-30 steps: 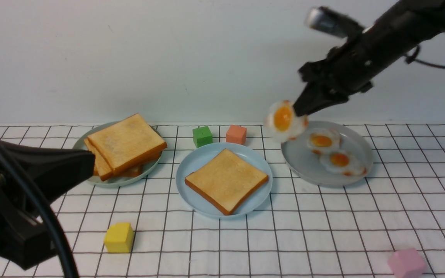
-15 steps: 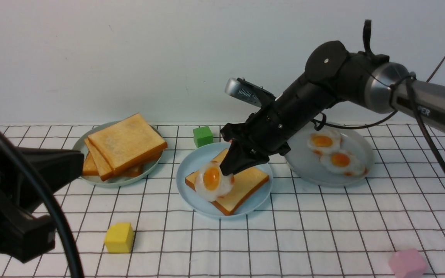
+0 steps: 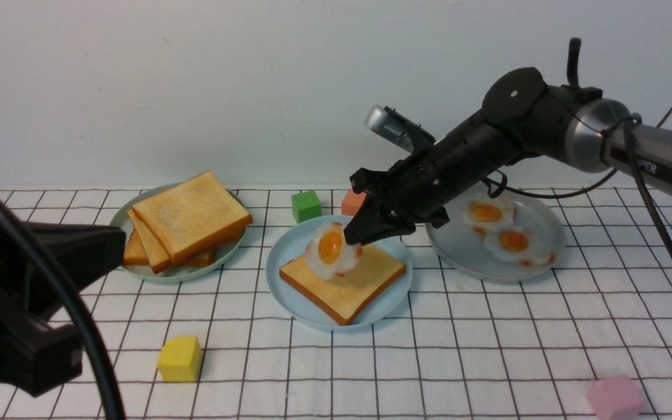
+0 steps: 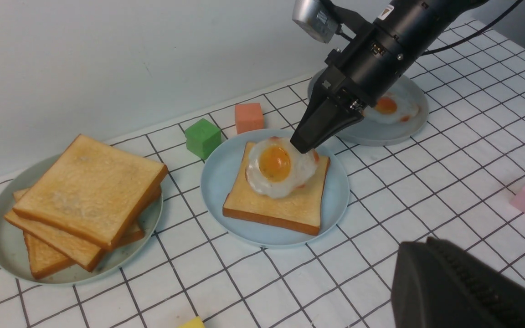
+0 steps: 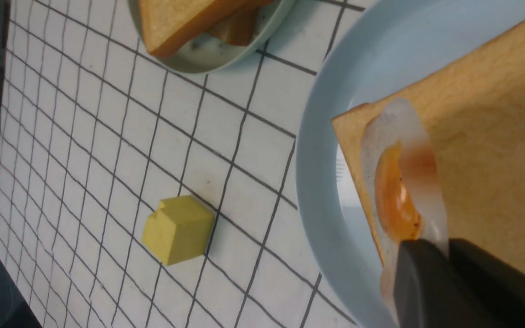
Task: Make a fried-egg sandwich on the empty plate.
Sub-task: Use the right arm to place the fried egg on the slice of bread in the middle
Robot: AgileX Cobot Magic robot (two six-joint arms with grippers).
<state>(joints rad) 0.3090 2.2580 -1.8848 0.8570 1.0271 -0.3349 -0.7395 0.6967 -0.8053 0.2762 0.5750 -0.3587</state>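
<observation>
Right arm stretches down-left, right gripper pinching the fried egg by its edge, tilted on the toast in the blue plate. The left gripper is shut.

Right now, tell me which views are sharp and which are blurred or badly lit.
Front view: soft, even light, no glare; the egg is sharp, shadows faint. Left wrist view: scene sharp, but the left gripper is a dark, blurred mass. Right wrist view: the right gripper and the egg it pinches look soft, too near the lens; the yellow block is crisper.
</observation>
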